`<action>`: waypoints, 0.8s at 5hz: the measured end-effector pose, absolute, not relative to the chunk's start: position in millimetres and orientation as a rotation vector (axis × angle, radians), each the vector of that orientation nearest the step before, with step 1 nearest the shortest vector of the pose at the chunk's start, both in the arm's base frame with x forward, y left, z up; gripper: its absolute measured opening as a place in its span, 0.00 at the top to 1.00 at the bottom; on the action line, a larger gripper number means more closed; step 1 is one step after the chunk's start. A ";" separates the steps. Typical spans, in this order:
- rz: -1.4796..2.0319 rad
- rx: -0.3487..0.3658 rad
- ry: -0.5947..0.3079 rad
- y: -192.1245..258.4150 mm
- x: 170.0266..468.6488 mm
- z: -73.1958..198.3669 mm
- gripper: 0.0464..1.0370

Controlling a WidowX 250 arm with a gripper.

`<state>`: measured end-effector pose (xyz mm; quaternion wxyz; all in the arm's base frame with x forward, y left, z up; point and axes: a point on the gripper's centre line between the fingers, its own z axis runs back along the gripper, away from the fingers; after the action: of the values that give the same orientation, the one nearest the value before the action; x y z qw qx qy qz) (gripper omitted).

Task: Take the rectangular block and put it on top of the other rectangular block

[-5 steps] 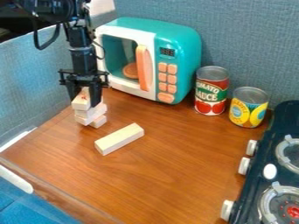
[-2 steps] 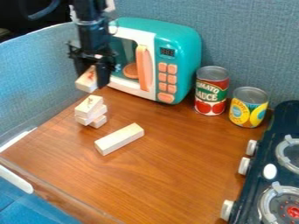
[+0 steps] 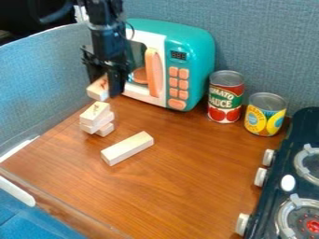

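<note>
1. Microwave — teal and white, with orange handle and buttons.
2. Brown table, streaky wood grain.
3. Pale cream blocks.
4. Red-and-green can.
5. Yellow-and-blue can.
6. Black stove — white knobs.

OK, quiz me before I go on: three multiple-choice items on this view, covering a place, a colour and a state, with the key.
1. Where is the long block?
A on the stove
B on a can
C on the table

2. What colour is the microwave's casing?
A teal
B red
C yellow

3. How is the end effector?
A empty
B holding a block
C holding a can

Key:
1 C: it lies flat there.
2 A: top and side are blue-green.
3 B: the block hangs in it above the stack.
</note>
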<state>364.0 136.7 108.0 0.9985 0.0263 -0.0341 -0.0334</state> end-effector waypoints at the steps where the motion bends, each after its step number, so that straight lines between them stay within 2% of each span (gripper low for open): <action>1: -0.187 -0.004 0.005 129.6 363.0 84.1 0.44; 4: -0.414 -0.029 0.042 111.3 351.6 56.0 0.44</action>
<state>351.6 111.3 56.0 0.9783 -0.0143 0.0210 -0.2054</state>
